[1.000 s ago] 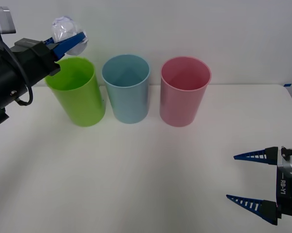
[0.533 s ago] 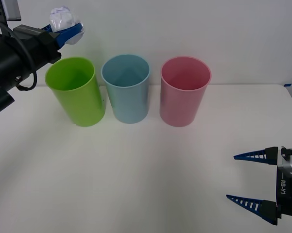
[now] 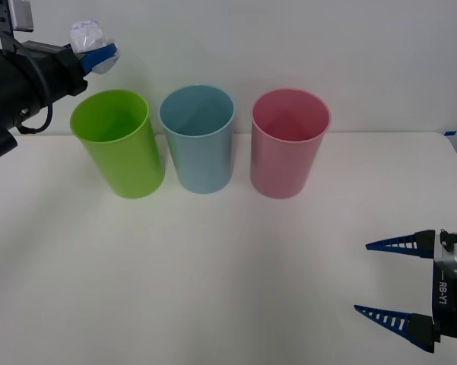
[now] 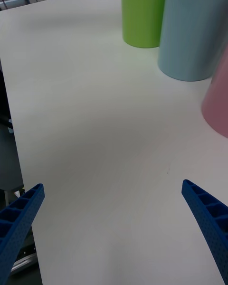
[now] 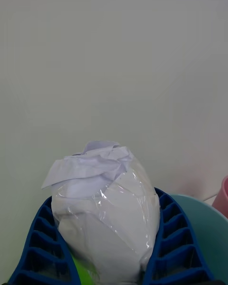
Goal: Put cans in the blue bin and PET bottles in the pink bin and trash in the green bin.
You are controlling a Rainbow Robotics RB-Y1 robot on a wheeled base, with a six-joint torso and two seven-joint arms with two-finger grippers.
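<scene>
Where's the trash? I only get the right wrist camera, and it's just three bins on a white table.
Observer: The left gripper is pinching the trash, a wad of clear film around white paper, up in the air.
Operator: Is it over the proper bin?
Observer: Nearly. In the front view it hangs above the green bin, by its left rim; depth is unclear.
Operator: Anything inside them?
Observer: No, the green bin, blue bin and pink bin all look empty.

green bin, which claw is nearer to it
Left. The left claw, shut on the trash, is above the green bin. The right claw is open, low over the table's near right side, past the pink bin.
</scene>
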